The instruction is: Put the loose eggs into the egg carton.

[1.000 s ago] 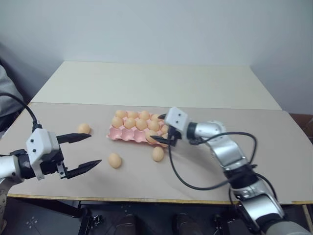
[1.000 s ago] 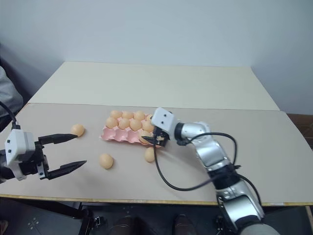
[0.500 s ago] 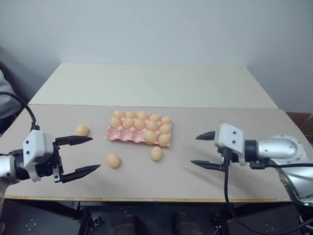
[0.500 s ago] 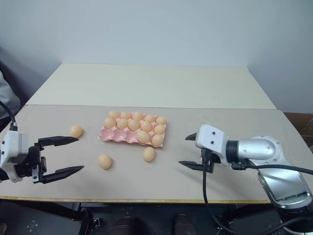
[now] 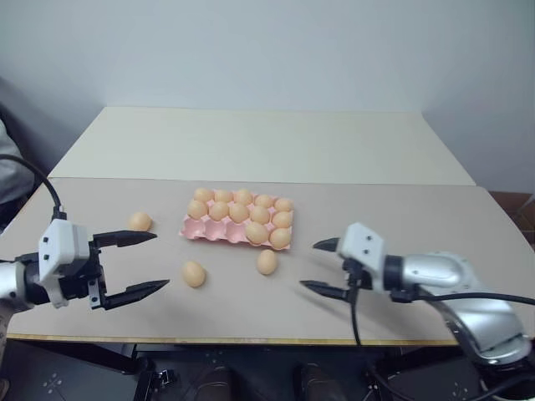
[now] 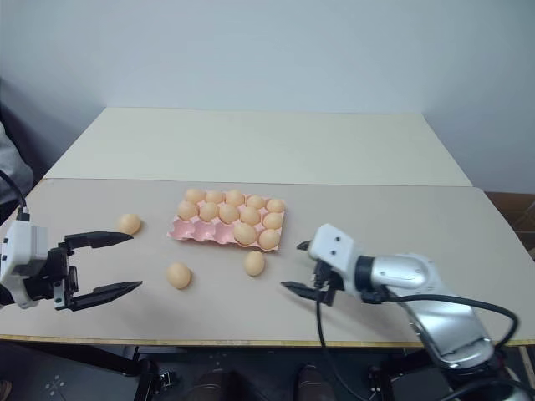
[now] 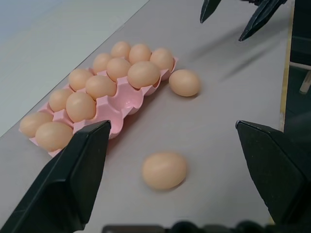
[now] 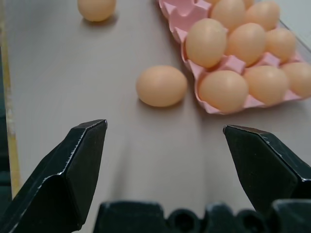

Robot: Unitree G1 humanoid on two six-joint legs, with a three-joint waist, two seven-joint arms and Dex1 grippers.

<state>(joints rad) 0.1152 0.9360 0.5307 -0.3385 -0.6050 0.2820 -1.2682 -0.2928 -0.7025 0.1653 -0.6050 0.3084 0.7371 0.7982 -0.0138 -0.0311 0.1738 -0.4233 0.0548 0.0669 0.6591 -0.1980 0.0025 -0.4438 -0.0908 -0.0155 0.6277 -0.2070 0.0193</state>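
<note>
The pink egg carton [image 5: 207,229] lies mid-table with several eggs in its cups; the cups at the left of its near row stand bare. Three loose eggs lie on the table: one [image 5: 140,221] left of the carton, one [image 5: 194,273] nearer the front edge, one [image 5: 267,261] just in front of the carton's right end. My left gripper [image 5: 160,261] hovers open, left of the front egg [image 7: 164,170]. Open and holding nothing, my right gripper [image 5: 309,265] hangs just right of the egg by the carton [image 8: 161,86].
The beige table [image 5: 435,225] has a cream table [image 5: 267,142] joined behind it. Its front edge [image 5: 251,337] runs close under both grippers. Black cables trail from both arms.
My right gripper has left the carton's near right corner, drawn back toward the table's front, and now hangs beside the loose egg. The left gripper has stayed put.
</note>
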